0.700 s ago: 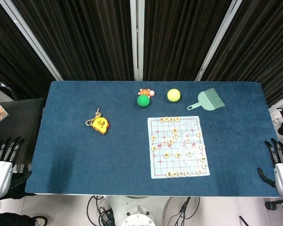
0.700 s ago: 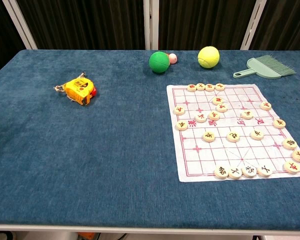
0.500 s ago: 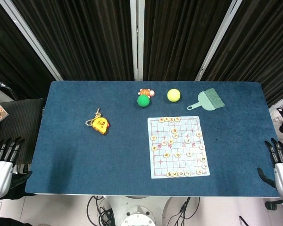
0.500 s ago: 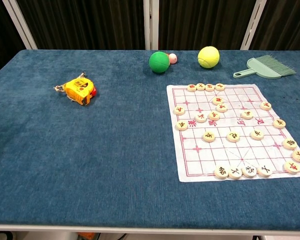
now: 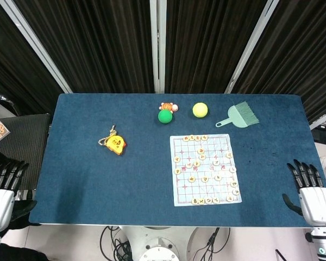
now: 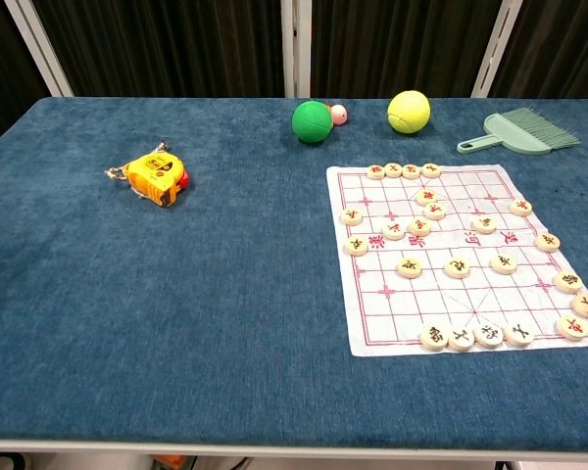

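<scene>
In the head view my left hand [image 5: 2, 190] hangs off the table's left front corner, fingers spread, holding nothing. My right hand [image 5: 309, 193] hovers over the table's right front corner, fingers apart and empty, nearest the chess sheet [image 5: 205, 169]. That white paper board [image 6: 461, 257] carries several round wooden pieces. Neither hand shows in the chest view.
On the blue table [image 5: 87, 179] lie a yellow tape measure [image 5: 115, 143] [image 6: 156, 178], a green ball [image 5: 164, 116] [image 6: 312, 121] with a small toy [image 5: 167, 106] behind it, a yellow tennis ball [image 5: 200, 110] [image 6: 409, 111] and a green brush [image 5: 239, 115] [image 6: 521, 131].
My right hand has moved left, from beyond the table's right edge to above its front right corner. The left hand has barely shifted. Nothing on the table moved.
</scene>
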### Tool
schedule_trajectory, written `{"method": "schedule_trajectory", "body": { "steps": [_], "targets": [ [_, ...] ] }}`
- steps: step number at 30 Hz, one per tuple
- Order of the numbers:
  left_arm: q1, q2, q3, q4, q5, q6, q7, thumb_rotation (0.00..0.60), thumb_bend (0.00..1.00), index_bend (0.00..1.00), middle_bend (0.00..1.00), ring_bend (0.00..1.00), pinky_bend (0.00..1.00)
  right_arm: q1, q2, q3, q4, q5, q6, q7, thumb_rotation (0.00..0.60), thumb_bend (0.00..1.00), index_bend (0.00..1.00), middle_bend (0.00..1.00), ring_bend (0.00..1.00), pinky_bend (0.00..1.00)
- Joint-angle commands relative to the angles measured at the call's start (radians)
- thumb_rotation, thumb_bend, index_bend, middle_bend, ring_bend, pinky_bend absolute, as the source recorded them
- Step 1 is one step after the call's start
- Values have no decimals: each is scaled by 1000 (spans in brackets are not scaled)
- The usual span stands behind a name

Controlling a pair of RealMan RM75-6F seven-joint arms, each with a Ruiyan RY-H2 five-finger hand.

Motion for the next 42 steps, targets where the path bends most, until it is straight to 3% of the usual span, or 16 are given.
{"method": "schedule_trajectory", "body": {
  "steps": [1,7,20,42],
  "targets": [
    [3,-5,3,6,0,1,-3,600,124,64,61,0,0,64,-38,16,-55,-29,-60,-77,600,212,0,0,0,0],
    [15,-2,12,2,13,18,-4,600,124,64,61,0,0,169,-132,36,-104,-29,-202,-252,600,213,32,0,0,0],
    [39,-13,24,26,14,37,-28,600,124,64,61,0,0,280,-347,64,-22,100,-369,-473,600,224,153,0,0,0],
    [48,-11,22,49,15,50,-57,600,125,64,61,0,0,349,-486,53,117,178,-409,-477,600,251,309,0,0,0]
  ]
}}
